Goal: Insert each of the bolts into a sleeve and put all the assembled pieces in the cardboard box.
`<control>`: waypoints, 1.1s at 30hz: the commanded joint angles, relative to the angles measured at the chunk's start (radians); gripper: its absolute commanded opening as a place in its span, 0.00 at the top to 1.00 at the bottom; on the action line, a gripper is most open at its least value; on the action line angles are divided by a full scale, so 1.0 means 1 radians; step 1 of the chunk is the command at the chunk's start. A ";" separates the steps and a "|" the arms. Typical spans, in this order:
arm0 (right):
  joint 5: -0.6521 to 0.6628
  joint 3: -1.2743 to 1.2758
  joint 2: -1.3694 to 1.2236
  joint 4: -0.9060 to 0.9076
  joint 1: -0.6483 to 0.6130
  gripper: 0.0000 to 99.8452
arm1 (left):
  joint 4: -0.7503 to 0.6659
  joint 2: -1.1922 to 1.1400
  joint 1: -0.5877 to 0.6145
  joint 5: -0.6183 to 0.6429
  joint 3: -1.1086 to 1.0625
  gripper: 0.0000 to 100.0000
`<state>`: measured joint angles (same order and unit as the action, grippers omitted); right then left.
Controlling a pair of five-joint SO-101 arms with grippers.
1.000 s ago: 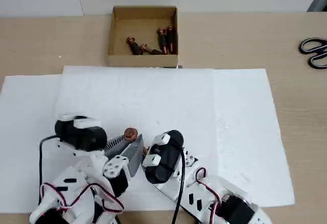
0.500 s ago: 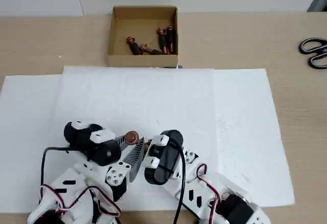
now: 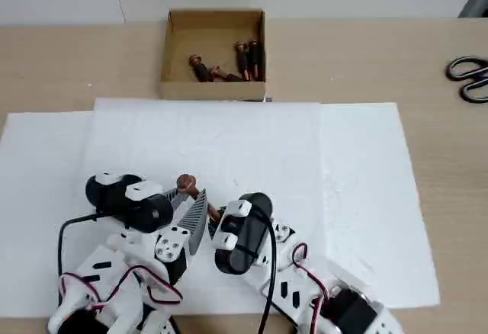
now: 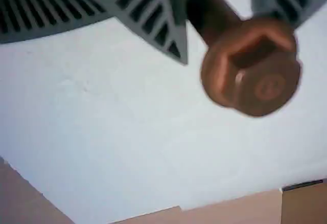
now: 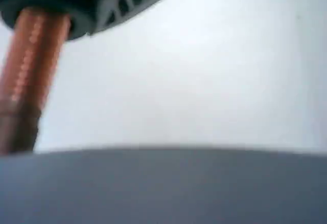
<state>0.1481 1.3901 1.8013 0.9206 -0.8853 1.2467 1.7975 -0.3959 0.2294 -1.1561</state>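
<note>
Copper bolt (image 4: 250, 75) is clenched in my left gripper (image 4: 217, 4) at seven o'clock; for the right gripper (image 3: 216, 216) I cannot tell the grip. Some assembled pieces (image 3: 244, 59) lie in the cardboard box (image 3: 213, 90) at twelve; I judge this one remains.

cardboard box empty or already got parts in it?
The cardboard box is not empty: several copper-coloured pieces lie on its floor in the high view.
</note>
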 commanded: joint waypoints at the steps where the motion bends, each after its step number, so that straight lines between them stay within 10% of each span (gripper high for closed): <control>1: 0.006 -0.083 0.010 -0.033 0.028 1.00 | 0.006 -0.011 0.061 -0.018 -0.019 1.00; 33: 0.003 0.028 0.010 -0.036 0.030 1.00 | -0.072 -0.008 0.086 0.092 0.051 1.00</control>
<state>0.1465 1.4116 1.8044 0.9068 -0.8684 1.2283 1.7868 -0.3314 0.2524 -1.1699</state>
